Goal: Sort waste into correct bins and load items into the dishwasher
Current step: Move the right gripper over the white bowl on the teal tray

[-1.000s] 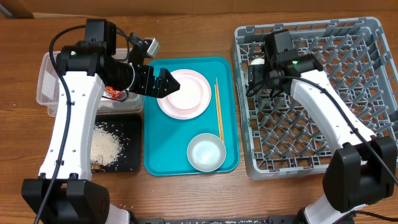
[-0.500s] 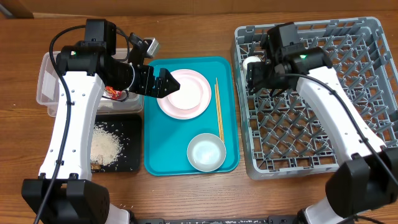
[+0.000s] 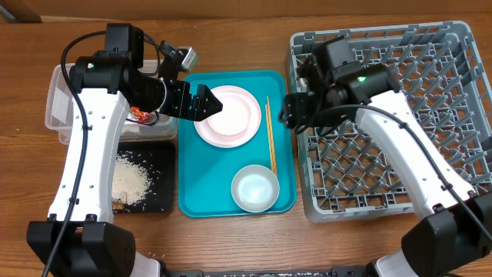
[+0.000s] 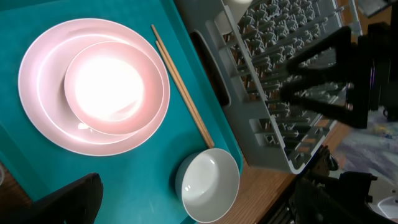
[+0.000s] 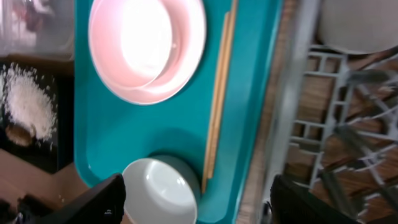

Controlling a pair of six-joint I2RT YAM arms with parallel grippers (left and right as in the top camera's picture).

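The thin wooden chopsticks [image 3: 270, 137] look light, stiff and slippery; pinch both mid-length. Right tool [image 5: 199, 196] gapes wide, empty; left tool [image 3: 204, 103] likewise.

on serving tray [image 3: 196, 177]: plate [image 3: 207, 131], chopsticks [image 3: 270, 135], bowl [image 3: 255, 188] | dish rack [image 3: 453, 69] right | tub [image 3: 55, 108] left
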